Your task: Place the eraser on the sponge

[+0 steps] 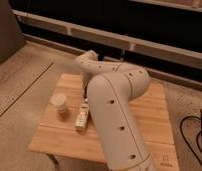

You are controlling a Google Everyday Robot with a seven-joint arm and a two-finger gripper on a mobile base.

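My white arm reaches over the wooden table from the near side and covers much of its middle. The gripper hangs from the wrist just above the table's left-centre, pointing down beside the upper end of a white bottle that lies on its side. The eraser and the sponge are both hidden from this view.
A small tan cup-like container stands upright on the left part of the table, left of the bottle. Speckled floor surrounds the table. A dark wall with pale rails runs along the back, and black cables lie on the floor at right.
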